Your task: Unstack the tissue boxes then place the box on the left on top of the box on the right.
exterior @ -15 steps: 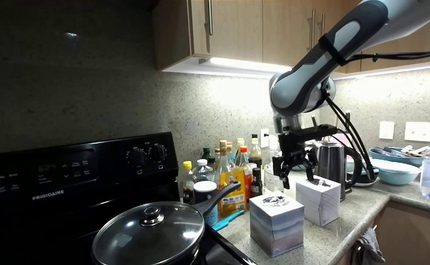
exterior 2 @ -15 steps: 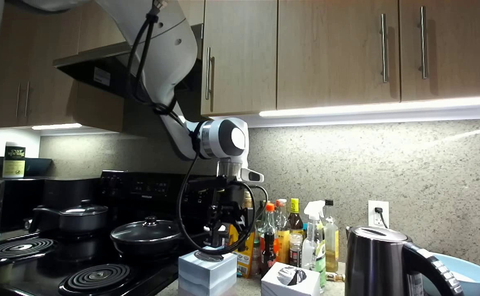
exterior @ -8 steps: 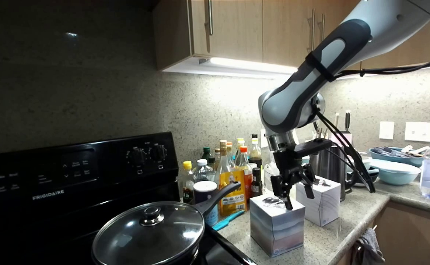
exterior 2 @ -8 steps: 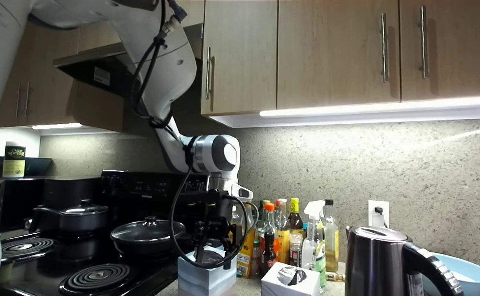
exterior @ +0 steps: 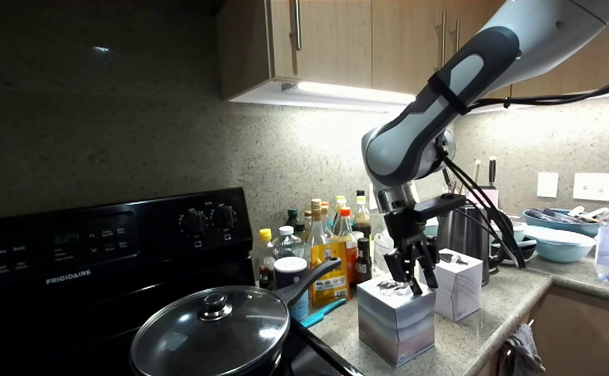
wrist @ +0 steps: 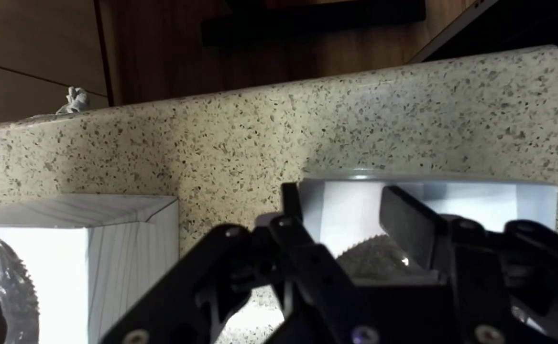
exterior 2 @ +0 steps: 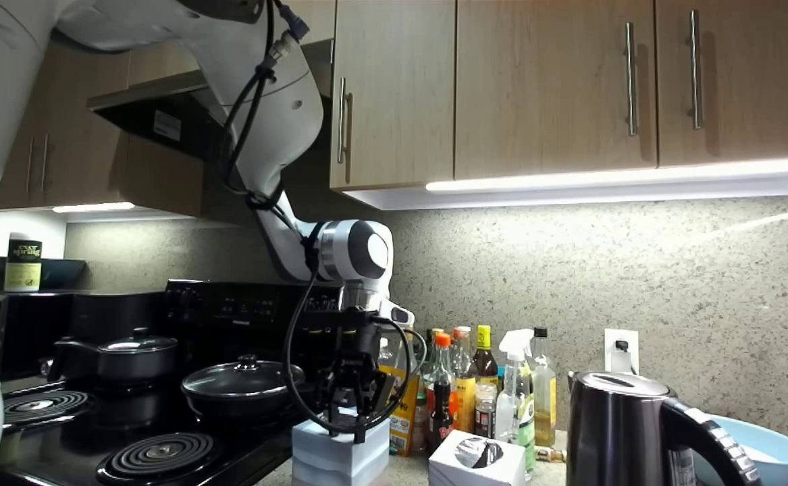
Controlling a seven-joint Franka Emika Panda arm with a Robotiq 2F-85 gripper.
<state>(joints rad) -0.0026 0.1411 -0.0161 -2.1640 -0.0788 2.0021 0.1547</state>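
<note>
Two tissue boxes stand side by side on the counter, unstacked. The banded grey-blue box (exterior: 395, 329) is nearer the stove; the white box with grey lines (exterior: 463, 292) stands beyond it. Both also show in another exterior view, as the banded box (exterior 2: 339, 455) and the white box (exterior 2: 475, 466). My gripper (exterior: 424, 287) is low at the banded box's top edge. In the wrist view the gripper (wrist: 341, 196) has its fingers apart, partly drawn together. One finger (wrist: 292, 203) lies along the box's side; the other finger (wrist: 405, 227) is over its top, near the tissue slot.
A lidded pan (exterior: 213, 329) sits on the stove beside the banded box, its handle towards the bottles (exterior: 330, 250). A teal knife (exterior: 325, 312) lies behind the box. The kettle (exterior 2: 613, 432) stands past the white box. The counter's front edge (wrist: 259, 91) runs close by.
My gripper has come down from above to the banded box's top, and its fingers have moved closer together. Over the last half second the banded box has shifted slightly towards the white box.
</note>
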